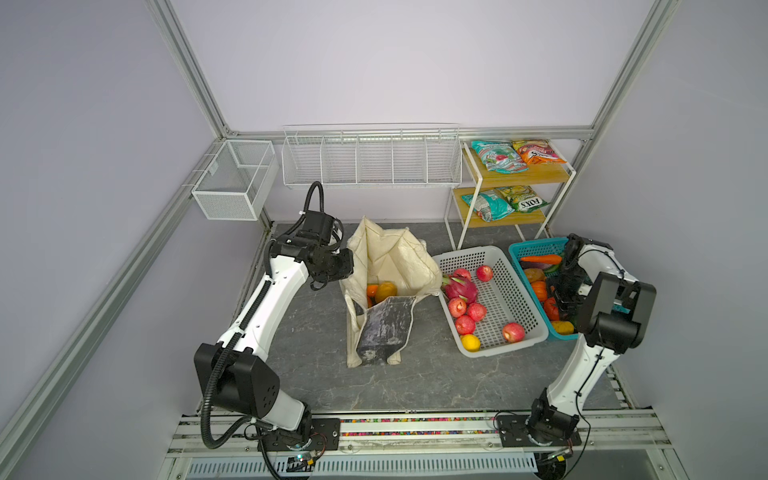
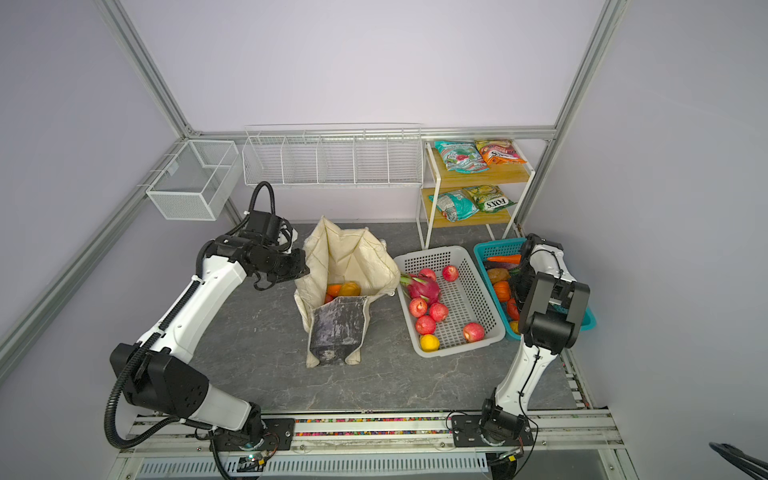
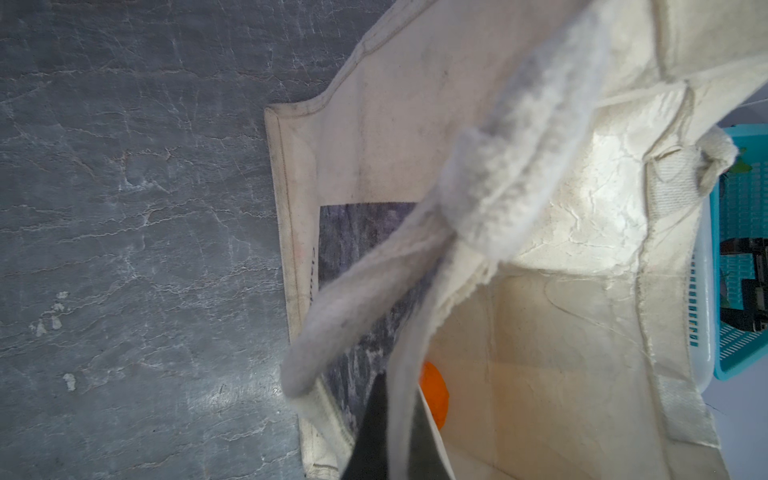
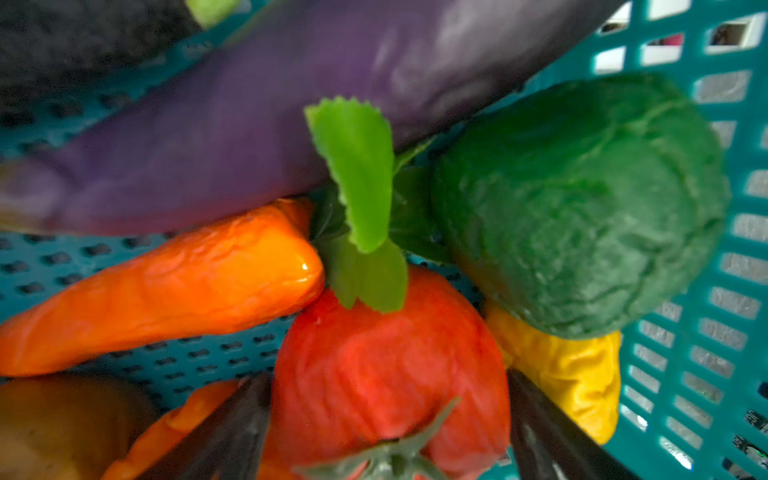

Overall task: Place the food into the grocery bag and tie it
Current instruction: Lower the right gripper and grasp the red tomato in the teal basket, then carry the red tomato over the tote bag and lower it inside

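Only partly packed: tomato lined up next

Finds the grocery bag (image 1: 390, 266) upright on the tabletop (image 1: 316, 374) at the centre of both top views, mouth open, with just an orange (image 1: 371, 289) and a yellow fruit (image 1: 386, 291) showing inside. Leaves plenty outside: red apples (image 1: 457, 306) in the white basket (image 1: 469, 251) just right of the bag, vegetables in the teal basket (image 1: 536, 247) further right, snack packets (image 1: 498, 156) on the shelf (image 1: 540, 174) at upper right. Looks, by that, early in the loading, with the tying not yet started.

Pinches the bag's rim with the left end effector (image 3: 395, 432), at the bottom edge of the left wrist view: fully closed on the cream fabric, seemingly to hold the mouth open.

Reaches into the teal basket with the right end effector (image 4: 386, 378), spread wide, dark fingers (image 4: 232, 428) either side of a red tomato (image 4: 390, 353), just beside or touching its skin. Cannot tell whether pressing yet. Shows the tomato low in the basket, wedged between an orange pepper (image 4: 166, 299) and a yellow piece (image 4: 573, 374), not lifted.
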You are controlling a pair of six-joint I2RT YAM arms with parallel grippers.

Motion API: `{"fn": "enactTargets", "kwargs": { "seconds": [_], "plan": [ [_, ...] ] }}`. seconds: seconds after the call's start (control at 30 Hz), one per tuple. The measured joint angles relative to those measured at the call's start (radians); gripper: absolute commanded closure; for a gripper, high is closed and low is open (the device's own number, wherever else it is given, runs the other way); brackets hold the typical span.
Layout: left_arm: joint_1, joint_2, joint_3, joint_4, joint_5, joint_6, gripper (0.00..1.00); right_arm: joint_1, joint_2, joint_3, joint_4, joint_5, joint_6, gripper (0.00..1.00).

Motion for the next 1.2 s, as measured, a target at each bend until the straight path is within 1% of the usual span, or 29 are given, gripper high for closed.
{"fn": "enactTargets", "kwargs": {
  "seconds": [0.1, 0.2, 0.57, 0.8, 0.97, 1.1, 1.2],
  "plan": [
    [0.000, 0.000, 0.003, -0.002, -0.001, 0.000, 1.00, 0.001, -0.027, -0.007, 0.013, 0.006, 0.003, 0.28],
    [0.000, 0.000, 0.003, -0.003, -0.003, 0.001, 1.00, 0.001, -0.066, -0.025, 0.032, 0.006, 0.004, 0.31],
    [0.000, 0.000, 0.008, -0.013, -0.008, 0.007, 1.00, 0.002, -0.195, -0.046, 0.059, -0.024, -0.005, 0.31],
    [0.000, 0.000, 0.008, -0.014, -0.011, 0.007, 1.00, 0.020, -0.335, -0.042, 0.058, -0.043, -0.018, 0.30],
    [0.000, -0.004, 0.008, -0.018, -0.013, 0.007, 1.00, 0.095, -0.406, 0.006, 0.046, -0.055, -0.038, 0.30],
    [0.000, -0.006, 0.008, -0.021, -0.019, 0.007, 1.00, 0.204, -0.447, 0.048, 0.034, -0.056, -0.046, 0.31],
    [0.000, -0.006, 0.008, -0.025, -0.023, 0.007, 1.00, 0.314, -0.474, 0.082, 0.021, -0.051, -0.047, 0.31]
  ]
}}
